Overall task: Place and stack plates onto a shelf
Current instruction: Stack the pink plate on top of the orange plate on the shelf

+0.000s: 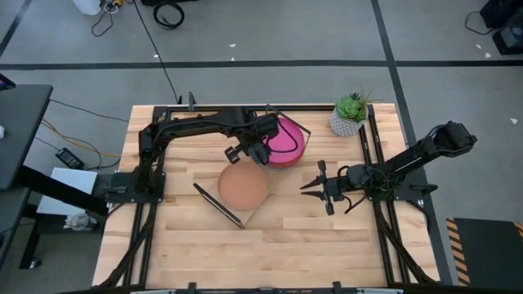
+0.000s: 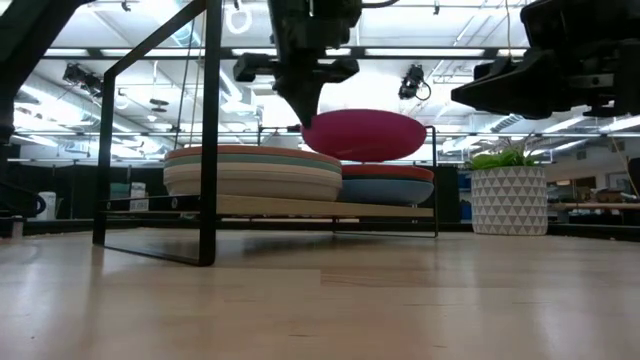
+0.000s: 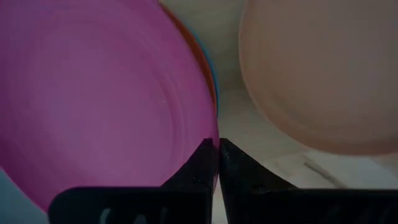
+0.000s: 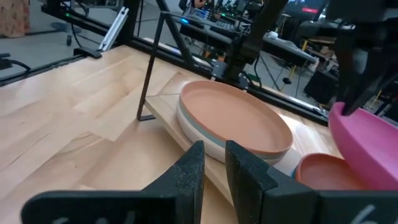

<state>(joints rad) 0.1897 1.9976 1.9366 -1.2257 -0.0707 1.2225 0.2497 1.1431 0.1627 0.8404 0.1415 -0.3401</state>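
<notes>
My left gripper (image 1: pixel 260 153) hangs over the shelf (image 2: pixel 300 208), shut on a pink plate (image 2: pixel 368 135). The plate floats just above a short stack topped by an orange plate (image 2: pixel 388 172), whose bottom rests on a blue one. Beside it on the shelf board stands a taller stack with a tan plate (image 1: pixel 243 186) on top. My right gripper (image 1: pixel 309 186) waits to the right of the shelf, pointing level at it. Its fingers are a little apart with nothing between them (image 4: pixel 214 162). My left gripper pinches the pink plate's rim (image 3: pixel 200 142) between its two fingers, on the side nearest the tan stack. The fingers (image 3: pixel 239 163) come from above, pointing steeply down. The plate is lifted clear and roughly level, over the orange plate (image 3: pixel 205 59).
A potted plant in a white patterned pot (image 1: pixel 350 114) stands at the table's far right corner. Black frame rails (image 1: pixel 372 147) run along the table's sides, and a black frame post (image 2: pixel 210 130) rises near the shelf's left end. Bare wood lies along the table's near edge.
</notes>
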